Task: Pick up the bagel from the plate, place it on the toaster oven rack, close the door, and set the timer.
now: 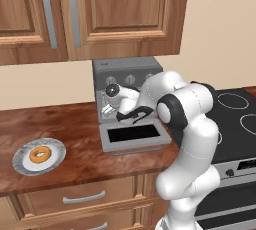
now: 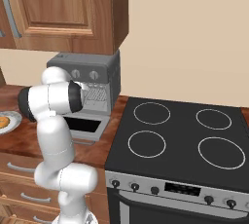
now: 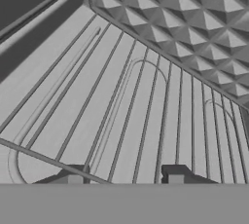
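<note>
The golden bagel (image 1: 40,154) lies on the speckled-rim plate (image 1: 56,163) at the counter's left, far from the arm. At the left edge of the right base view the plate (image 2: 10,121) shows again. The grey door (image 1: 134,136) hangs folded down flat in front of the toaster oven (image 1: 127,69). My gripper (image 1: 106,107) reaches into the oven mouth. In the hand view the gripper (image 3: 124,177) sits down on the front of the silver toaster oven rack (image 3: 146,111). Its fingertips (image 3: 73,178) are half closed, with rack wires between them.
A black stove (image 2: 180,135) with several burner rings stands right of the counter. Wooden wall cabinets (image 1: 100,9) hang above the oven. Drawers (image 1: 82,199) run under the wooden counter (image 1: 75,129). The embossed oven back wall (image 3: 194,18) lies beyond the rack.
</note>
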